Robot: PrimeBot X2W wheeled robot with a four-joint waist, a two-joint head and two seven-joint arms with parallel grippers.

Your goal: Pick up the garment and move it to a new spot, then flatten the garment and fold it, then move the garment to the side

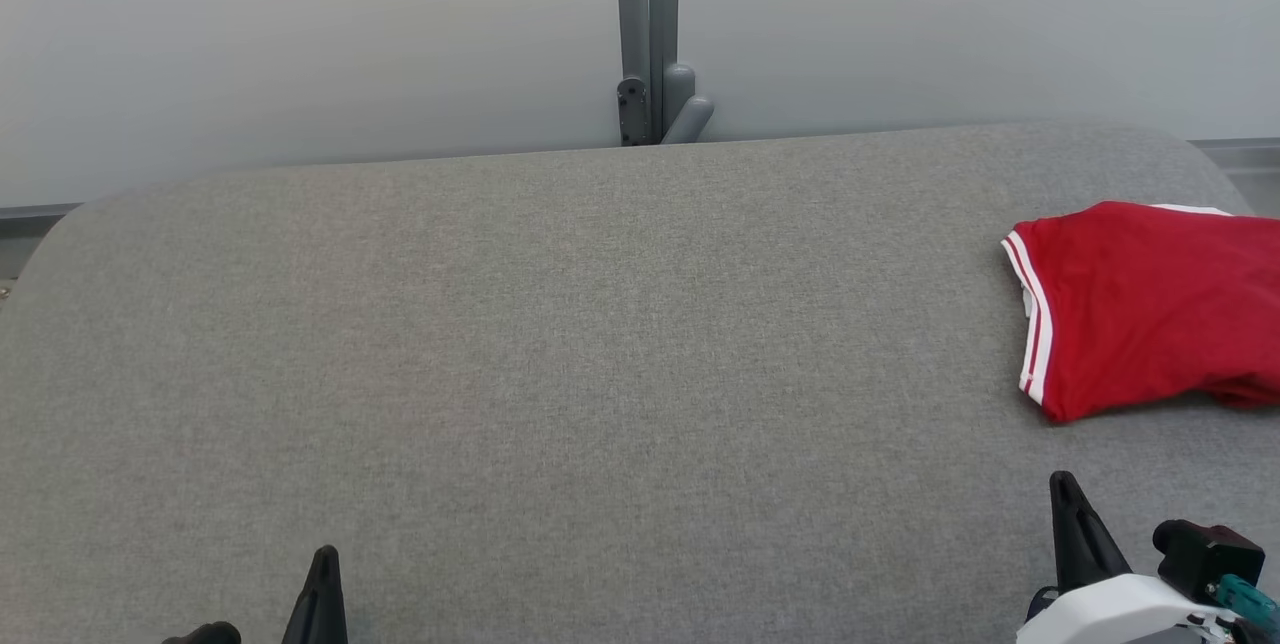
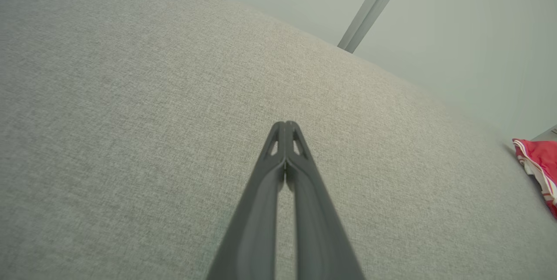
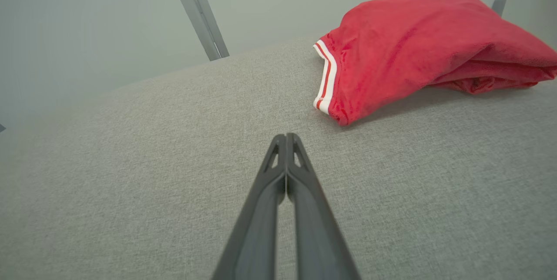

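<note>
1. My left tool (image 2: 285, 125) and right tool (image 3: 286, 136) are both pressed together, empty, low in frame.
2. The garment (image 1: 1140, 309) lies folded at the frame's right edge on the surface (image 1: 560, 374), clear of both tools. I judge it already set aside.

We find the garment (image 1: 1150, 309) on the table (image 1: 560, 374) at two o'clock, our right gripper (image 1: 1062, 482) near it at five, our left gripper (image 1: 324, 556) at seven, a post (image 1: 648, 34) behind at twelve.
</note>
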